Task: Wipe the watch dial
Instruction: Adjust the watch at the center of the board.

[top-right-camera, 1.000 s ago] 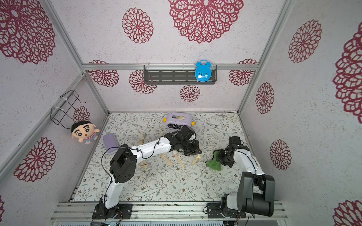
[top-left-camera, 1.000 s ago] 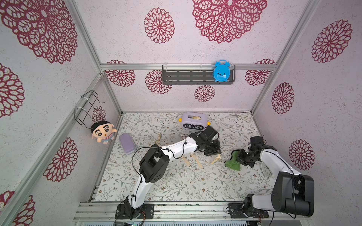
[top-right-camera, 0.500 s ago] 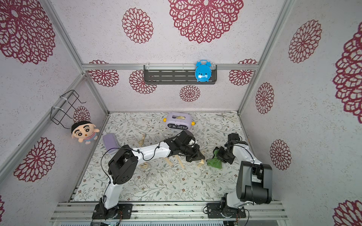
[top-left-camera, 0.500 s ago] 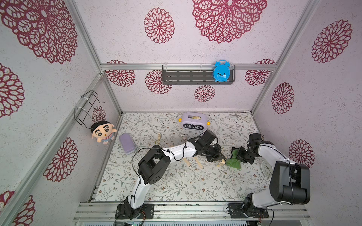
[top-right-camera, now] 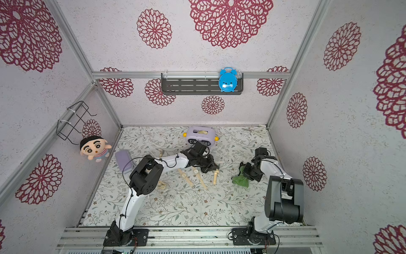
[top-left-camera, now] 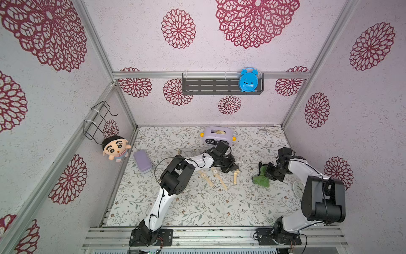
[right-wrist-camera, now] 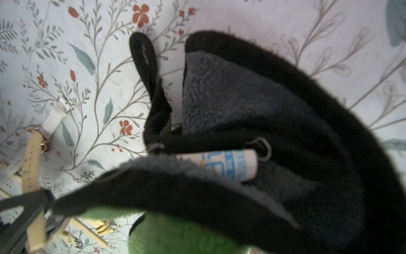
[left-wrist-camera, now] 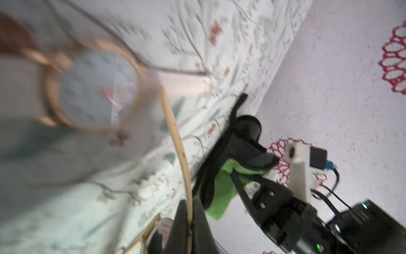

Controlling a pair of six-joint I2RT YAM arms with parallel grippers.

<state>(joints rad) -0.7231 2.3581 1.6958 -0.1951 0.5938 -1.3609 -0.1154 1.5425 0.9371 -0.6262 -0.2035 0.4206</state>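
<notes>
Near the middle of the counter (top-left-camera: pixel 197 209), the left gripper (top-left-camera: pixel 231 169) is clamped on the cream strap (left-wrist-camera: pixel 175 140) of the watch (top-left-camera: pixel 235 177). In the left wrist view its jaws are pinched tight on the strap's lower part. The dial (left-wrist-camera: pixel 94 92) stands at the far end of that strap, close to the lens and smeared by motion, so its face cannot be read. Off to the right in both top views, the right gripper (top-left-camera: pixel 269 173) is closed on the bunched green and black cloth (top-left-camera: pixel 261 179), whose loose end appears to rest on the counter. A moment ago the left arm had carried the watch right up beside the cloth, nearly touching it. Now it has drawn back toward the two other watches (top-left-camera: pixel 214 171) lying flat, and a strip of bare counter shows again between watch and cloth. The right arm has shifted only a little, and the cloth sits about where it was. I read this as a pause between passes or a reposition rather than a finish, because dial and cloth are apart and nothing is being wiped at this instant. The next contact will likely need the dial turned to face the cloth. Only the thin strap is held, so the watch head can swing.
</notes>
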